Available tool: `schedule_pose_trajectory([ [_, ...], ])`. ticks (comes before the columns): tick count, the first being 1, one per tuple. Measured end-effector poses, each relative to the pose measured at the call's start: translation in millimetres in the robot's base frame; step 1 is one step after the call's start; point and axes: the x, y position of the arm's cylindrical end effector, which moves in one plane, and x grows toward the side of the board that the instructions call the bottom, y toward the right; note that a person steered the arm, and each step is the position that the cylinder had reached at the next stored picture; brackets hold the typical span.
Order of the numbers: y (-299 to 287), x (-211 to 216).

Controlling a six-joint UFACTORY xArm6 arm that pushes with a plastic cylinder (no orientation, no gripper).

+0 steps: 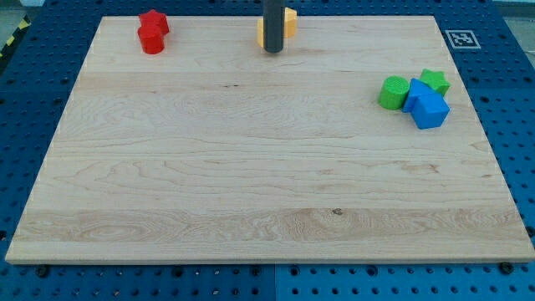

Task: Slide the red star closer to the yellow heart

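Note:
The red star (155,20) lies at the board's top left, touching a red cylinder (151,39) just below it. My tip (273,51) stands at the top centre, well to the right of the red star and apart from it. Yellow block material shows on both sides of the rod: a piece to its right (289,21) and a sliver to its left (261,34). The rod hides most of it, so I cannot make out the heart shape or whether this is one block or two. The tip sits right at the yellow's lower edge.
A cluster sits at the view's right: a green cylinder (393,93), a green star (434,81) and two blue blocks (428,105) touching each other. The wooden board (251,184) has its top edge close behind the red and yellow blocks.

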Motion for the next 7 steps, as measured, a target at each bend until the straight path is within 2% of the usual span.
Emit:
schedule_pose_trajectory([
  [1,-17.0,-4.0],
  [2,-45.6,15.8],
  [3,-83.6,43.8],
  [4,-150.5,51.3],
  [5,-241.3,18.6],
  [6,-285.8,-31.1],
  [7,-281.0,-59.5],
])
